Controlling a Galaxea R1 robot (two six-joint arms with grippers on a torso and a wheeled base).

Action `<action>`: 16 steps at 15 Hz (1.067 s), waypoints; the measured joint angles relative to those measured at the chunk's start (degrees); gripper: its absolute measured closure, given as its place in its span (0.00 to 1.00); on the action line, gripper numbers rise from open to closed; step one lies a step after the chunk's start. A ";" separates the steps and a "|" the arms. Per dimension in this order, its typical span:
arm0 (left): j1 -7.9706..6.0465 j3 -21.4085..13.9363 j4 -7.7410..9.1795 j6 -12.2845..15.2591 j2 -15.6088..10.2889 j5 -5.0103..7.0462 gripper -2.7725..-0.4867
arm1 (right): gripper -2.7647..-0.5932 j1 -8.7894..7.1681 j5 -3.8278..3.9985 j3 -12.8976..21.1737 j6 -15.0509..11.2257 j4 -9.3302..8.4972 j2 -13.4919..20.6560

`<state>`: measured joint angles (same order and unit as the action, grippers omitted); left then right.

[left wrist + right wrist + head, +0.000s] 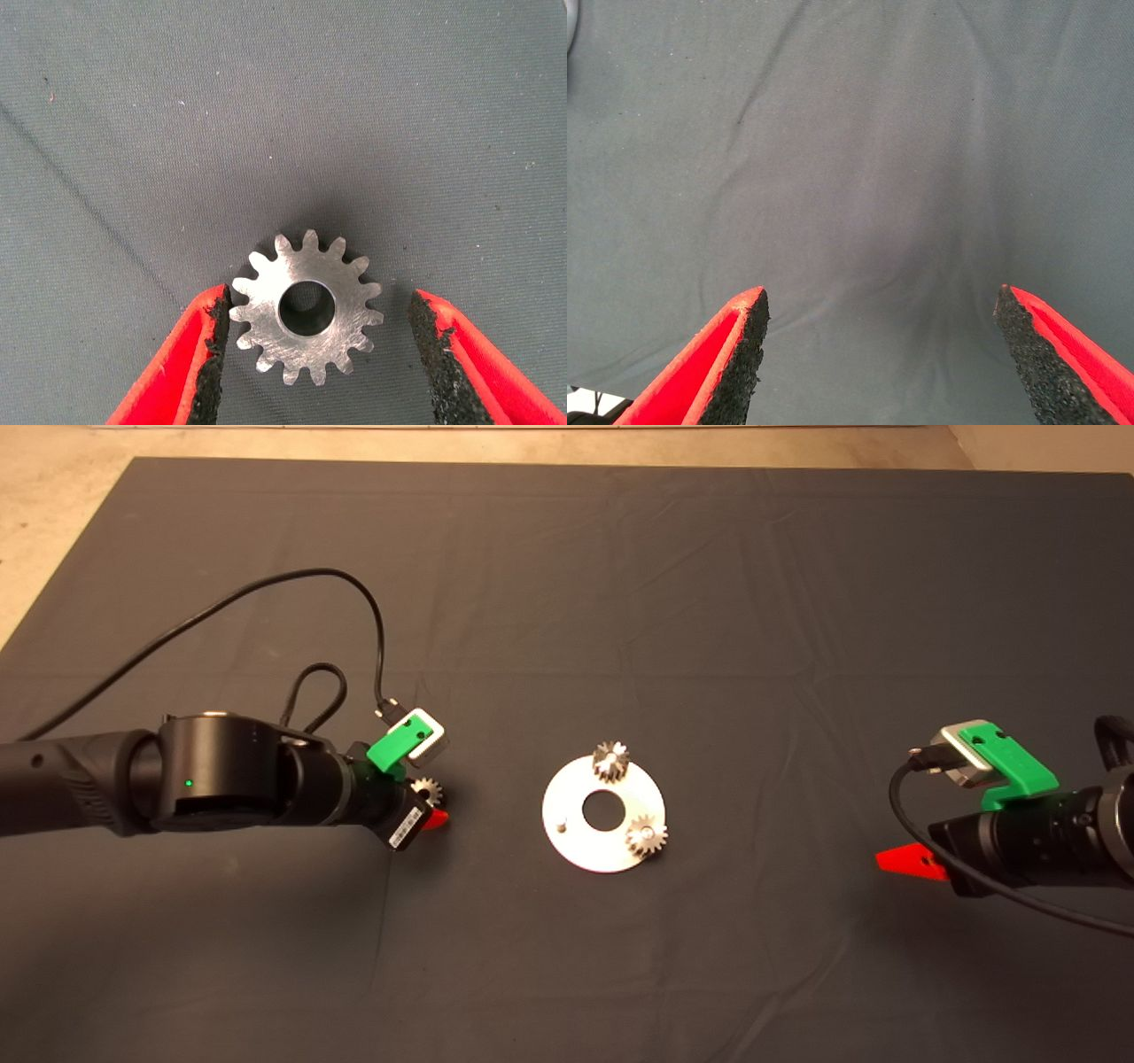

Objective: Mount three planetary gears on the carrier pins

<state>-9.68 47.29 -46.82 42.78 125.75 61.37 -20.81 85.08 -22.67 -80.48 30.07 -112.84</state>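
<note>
Two arms frame your workspace on the counter (567, 558), whose dark mat keeps the small steel parts from rolling. At the centre lies the carrier disc (576, 850), flat so that its pins stand upright to receive the gears. Of its three pins, two already carry planetary gears: one gear (610, 760) at 12 o'clock on the disc, another (647, 838) at about 4 o'clock. The third pin (563, 825) stands bare at about 8 o'clock, so you may judge the task two-thirds complete.

Note the left pincer (314, 354), reaching in from 9 o'clock and well apart from the disc. Its fingers are spread around the last loose gear (306, 307), which lies flat on the mat with its bore facing up; one pad (213, 345) sits just against the teeth, the other (438, 354) stands clear, so nothing is gripped yet. This straddling stance suits closing across the teeth.

Observe the right pincer (881, 354), parked at 3 o'clock, wide open and empty over bare mat, clear of the work.
</note>
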 joint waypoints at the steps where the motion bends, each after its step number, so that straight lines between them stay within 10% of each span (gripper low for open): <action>1: 0.18 0.00 -0.11 0.00 -0.29 -0.76 0.62 | 0.40 0.00 0.01 0.00 0.00 0.00 0.00; 8: 1.09 -0.18 -1.19 0.01 -3.02 -4.26 0.75 | 0.40 0.00 -0.06 0.02 0.00 -0.43 -0.01; 16: 2.06 -0.18 -1.90 0.02 -3.67 -5.19 0.81 | 0.40 0.00 -0.07 0.02 -0.02 -0.56 -0.02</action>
<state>-7.62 47.10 -48.73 42.80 122.08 56.17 -20.81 85.00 -22.65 -80.51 29.51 -112.86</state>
